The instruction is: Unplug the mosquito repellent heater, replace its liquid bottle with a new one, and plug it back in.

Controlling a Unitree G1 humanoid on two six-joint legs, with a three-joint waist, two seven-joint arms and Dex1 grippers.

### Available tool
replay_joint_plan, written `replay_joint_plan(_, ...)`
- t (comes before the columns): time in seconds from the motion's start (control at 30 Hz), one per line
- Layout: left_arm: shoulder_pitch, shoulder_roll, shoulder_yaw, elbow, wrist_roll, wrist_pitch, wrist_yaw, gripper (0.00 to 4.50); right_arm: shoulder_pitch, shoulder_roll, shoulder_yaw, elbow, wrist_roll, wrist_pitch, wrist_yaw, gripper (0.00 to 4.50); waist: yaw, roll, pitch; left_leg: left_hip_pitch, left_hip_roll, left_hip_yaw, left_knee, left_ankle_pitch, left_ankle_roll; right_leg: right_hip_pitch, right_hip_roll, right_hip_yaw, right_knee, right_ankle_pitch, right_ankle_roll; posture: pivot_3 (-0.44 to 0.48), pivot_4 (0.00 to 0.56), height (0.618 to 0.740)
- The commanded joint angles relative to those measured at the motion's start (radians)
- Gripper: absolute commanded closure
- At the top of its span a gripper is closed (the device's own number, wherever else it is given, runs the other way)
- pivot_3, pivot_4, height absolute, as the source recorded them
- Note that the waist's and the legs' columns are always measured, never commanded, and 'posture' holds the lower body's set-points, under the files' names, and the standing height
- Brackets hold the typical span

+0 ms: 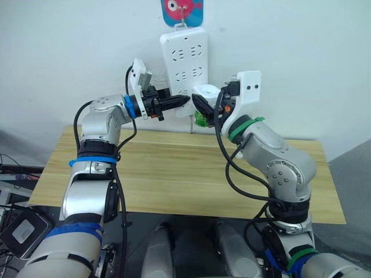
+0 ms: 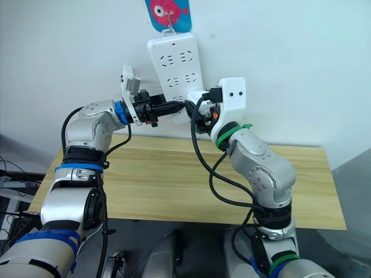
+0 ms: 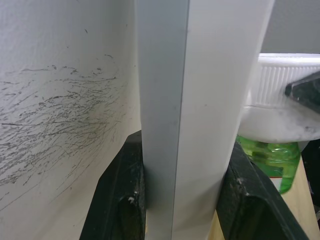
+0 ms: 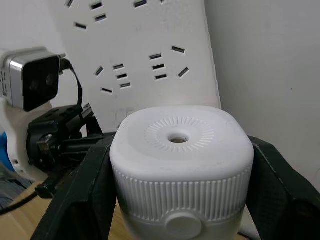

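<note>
Here the work looks to be at one of the plug steps: either pulling the heater off the strip or seating it back, and the frames alone do not settle which. On the left, the left gripper (image 1: 177,102) reaches in from the side with its two black fingers (image 3: 120,200) closed on the lower edge of the power strip (image 1: 184,58), one pad on each side of its thin smooth white plastic body, steadying it against the scuffed white wall (image 3: 55,115). The strip is a long flat rectangle with rows of slotted sockets, hanging from a hook under a blue card with a pink fish (image 1: 181,10). Moving right, the right gripper (image 1: 204,107) holds the mosquito repellent heater (image 4: 180,165) clamped between its fingers at the strip's bottom end, above the far edge of the bench (image 1: 174,174), a pale wood-grain top. The heater is a rounded white plastic dome with a ribbed skirt, a radial-grooved disc and a small round hole on top; a translucent green liquid bottle (image 3: 267,162) hangs beneath it. Judging from this, the next move calls for a straight push or pull square to the strip's face while the left grip keeps the strip from swinging; a slanted force could bend the prongs or lift the strip off its hook.
</note>
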Motion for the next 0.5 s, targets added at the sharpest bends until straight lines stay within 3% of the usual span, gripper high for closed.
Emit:
replay_joint_plan(0.03,-0.022,-0.031,-0.006,-0.054,-0.043,0.01,-0.04,3.17,-0.035,-0.078,0.134,0.067,-0.137,-0.079,0.042,1.41,-0.004,0.0,0.0,0.0,0.0,0.0,0.0,0.0,0.0,0.0,0.0,0.0,0.0,-0.001,0.002,-0.101,0.259,0.74)
replay_joint_plan(0.4,-0.022,-0.04,0.002,-0.054,-0.031,0.01,-0.041,3.17,-0.047,-0.117,0.225,0.13,-0.247,-0.132,0.13,1.41,-0.011,0.0,0.0,0.0,0.0,0.001,0.0,0.003,0.002,-0.001,0.001,0.001,0.0,-0.001,0.003,-0.099,0.259,0.74)
replay_joint_plan(0.5,-0.023,-0.041,0.003,-0.054,-0.029,0.008,-0.04,3.17,-0.038,-0.004,0.104,0.127,-0.161,-0.074,0.092,1.41,-0.012,0.0,0.0,0.0,0.001,0.0,0.0,0.003,0.002,-0.001,0.001,0.001,0.001,-0.001,0.002,-0.097,0.257,0.74)
